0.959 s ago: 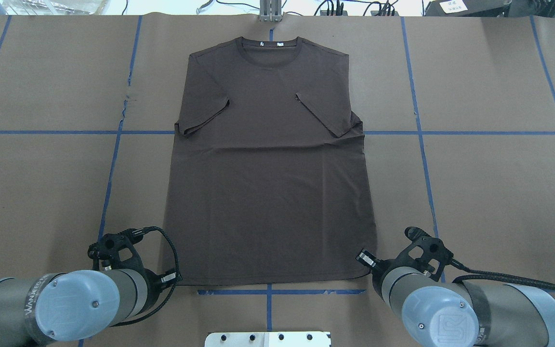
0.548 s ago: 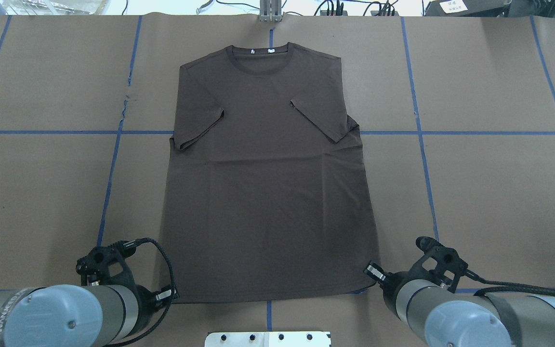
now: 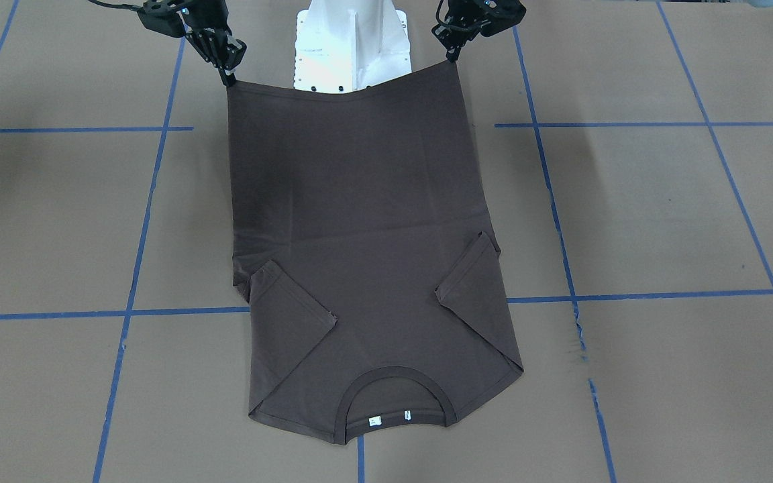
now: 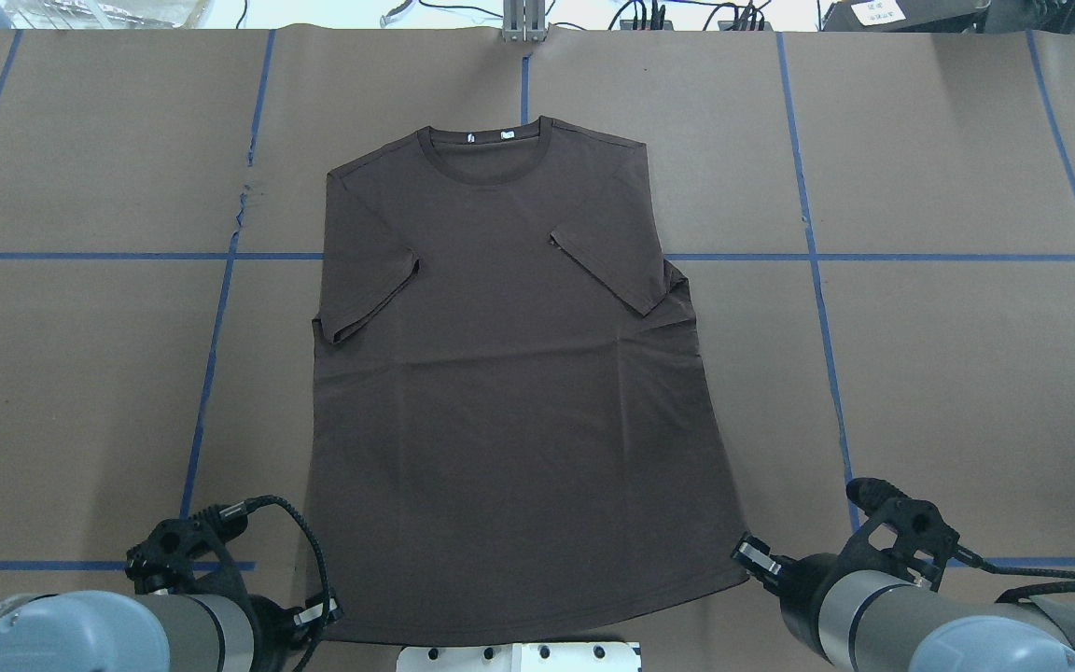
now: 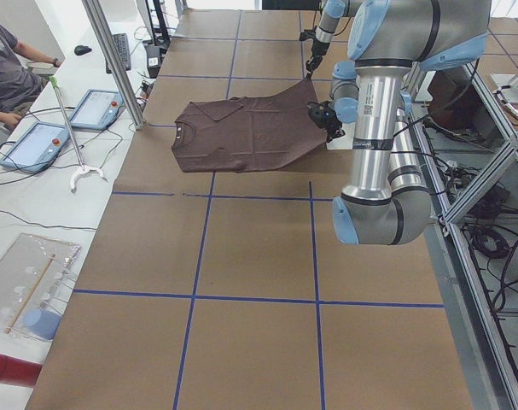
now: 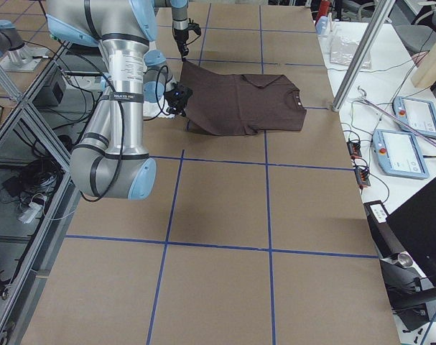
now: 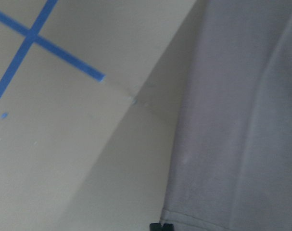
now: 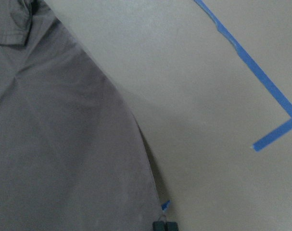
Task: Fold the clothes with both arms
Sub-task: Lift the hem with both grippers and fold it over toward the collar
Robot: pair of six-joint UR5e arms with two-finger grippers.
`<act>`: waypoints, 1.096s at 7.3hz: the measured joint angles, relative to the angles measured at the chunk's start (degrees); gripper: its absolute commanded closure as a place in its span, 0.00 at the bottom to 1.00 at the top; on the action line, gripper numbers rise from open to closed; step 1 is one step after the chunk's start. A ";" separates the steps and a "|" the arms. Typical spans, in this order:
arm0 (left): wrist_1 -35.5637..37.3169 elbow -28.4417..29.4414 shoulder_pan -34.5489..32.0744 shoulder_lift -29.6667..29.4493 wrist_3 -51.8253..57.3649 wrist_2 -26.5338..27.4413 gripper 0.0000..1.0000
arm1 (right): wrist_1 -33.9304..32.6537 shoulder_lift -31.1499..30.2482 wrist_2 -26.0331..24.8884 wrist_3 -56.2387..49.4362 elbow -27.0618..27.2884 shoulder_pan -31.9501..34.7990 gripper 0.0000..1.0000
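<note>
Six views around one T-shirt [image 4: 509, 392]

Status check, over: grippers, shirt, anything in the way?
Left gripper and right gripper each shut on a hem corner. Dark brown short-sleeved T-shirt: sleeves folded in, hem end raised, collar end on brown table. White metal base under hem edge.

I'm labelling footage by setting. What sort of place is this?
Probably a robotics lab workcell: left arm and right arm gripping a T-shirt on a paper-covered table gridded with blue tape, operator touch panels beside it.
</note>
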 measured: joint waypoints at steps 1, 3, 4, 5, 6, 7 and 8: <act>0.08 1.25 -5.98 -2.46 5.24 -1.17 1.00 | -0.02 3.58 0.79 -2.94 -2.36 4.26 1.00; -0.41 7.33 -17.52 -7.58 14.73 -3.60 1.00 | 0.17 12.95 6.31 -10.61 -11.83 15.46 1.00; -1.96 12.19 -22.14 -10.21 18.93 -4.00 1.00 | 0.34 17.83 9.29 -14.27 -17.71 20.72 1.00; -5.48 17.59 -25.70 -12.09 21.87 -4.16 1.00 | 0.50 22.70 10.88 -17.05 -24.33 25.13 1.00; -10.70 23.44 -28.80 -13.01 24.14 -4.17 1.00 | 0.60 27.26 11.71 -19.01 -30.84 28.68 1.00; -15.01 28.17 -31.78 -13.65 26.51 -4.09 1.00 | 0.66 31.19 12.38 -20.53 -36.48 31.57 1.00; -17.15 31.28 -34.58 -14.51 29.10 -3.98 1.00 | 0.95 35.20 13.13 -21.64 -41.91 34.11 1.00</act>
